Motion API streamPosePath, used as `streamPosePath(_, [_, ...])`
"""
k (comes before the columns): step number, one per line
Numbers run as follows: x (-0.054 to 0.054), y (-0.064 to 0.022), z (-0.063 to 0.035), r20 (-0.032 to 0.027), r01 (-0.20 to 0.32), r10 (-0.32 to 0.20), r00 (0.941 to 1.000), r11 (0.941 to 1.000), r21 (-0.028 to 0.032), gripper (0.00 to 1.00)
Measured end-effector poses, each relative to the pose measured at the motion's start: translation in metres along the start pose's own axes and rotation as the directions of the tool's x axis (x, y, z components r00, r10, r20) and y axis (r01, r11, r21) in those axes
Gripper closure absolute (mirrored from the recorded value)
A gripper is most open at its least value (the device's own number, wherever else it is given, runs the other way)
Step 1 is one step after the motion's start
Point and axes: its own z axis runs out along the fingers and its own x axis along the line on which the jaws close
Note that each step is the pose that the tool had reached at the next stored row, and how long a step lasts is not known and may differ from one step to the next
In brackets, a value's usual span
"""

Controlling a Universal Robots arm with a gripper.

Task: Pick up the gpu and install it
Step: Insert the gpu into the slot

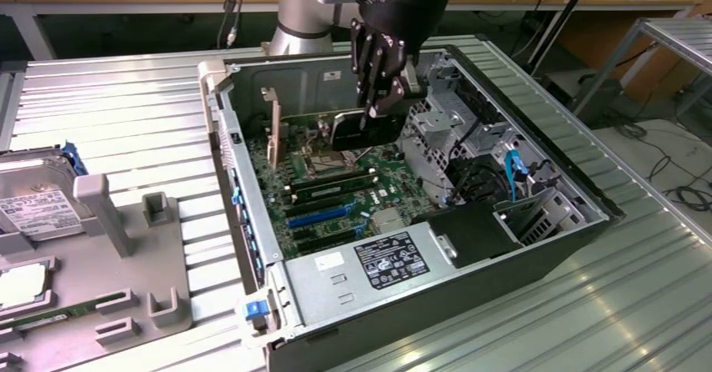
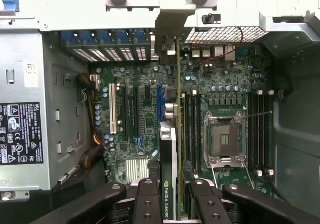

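Your black gripper [image 1: 384, 103] is partly closed and it clamps the thin dark gpu card with silver end bracket [image 1: 362, 130]. The card stands on edge over the green motherboard [image 1: 333, 180], at 12 o'clock from the grey labelled power supply [image 1: 373, 263] in the exterior view.

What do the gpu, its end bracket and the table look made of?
The gpu: dark matte shroud, probably plastic, on a thin circuit board. Its bracket: bare silvery sheet metal, dull sheen. The table: ribbed bright metal, likely aluminium, judging by its reflections.
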Motion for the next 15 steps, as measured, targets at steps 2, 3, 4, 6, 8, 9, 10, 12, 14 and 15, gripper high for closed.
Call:
streamPosePath(2, [0.0, 0.0, 0.0, 0.0001, 0.0, 0.0, 1.0, 1.0, 0.0, 0.73])
streamPosePath(3, [0.0, 0.0, 0.0, 0.0001, 0.0, 0.0, 1.0, 1.0, 0.0, 0.73])
streamPosePath(4, [0.0, 0.0, 0.0001, 0.0001, 0.0, 0.0, 1.0, 1.0, 0.0, 0.73])
streamPosePath(6, [0.0, 0.0, 0.0014, 0.0001, 0.0, 0.0, 1.0, 1.0, 0.0002, 0.73])
streamPosePath(8, [0.0, -0.0002, 0.0056, 0.0002, 0.0, 0.0, 1.0, 1.0, 0.002, 0.73])
streamPosePath(9, [0.0, -0.0002, 0.0079, 0.0002, 0.0, 0.0, 1.0, 1.0, 0.0031, 0.73])
streamPosePath(10, [0.0, -0.0003, 0.0107, 0.0001, 0.0, 0.0, 1.0, 1.0, 0.005, 0.73])
streamPosePath(12, [0.0, -0.0005, 0.0151, 0.0003, 0.0, 0.0, 1.0, 1.0, 0.0074, 0.73])
streamPosePath(14, [0.0, -0.0006, 0.0195, 0.0001, -0.001, 0.001, 1.0, 1.0, 0.0079, 0.73])
streamPosePath(15, [0.0, -0.0007, 0.0212, -0.0006, -0.002, 0.002, 1.0, 1.0, 0.008, 0.73])
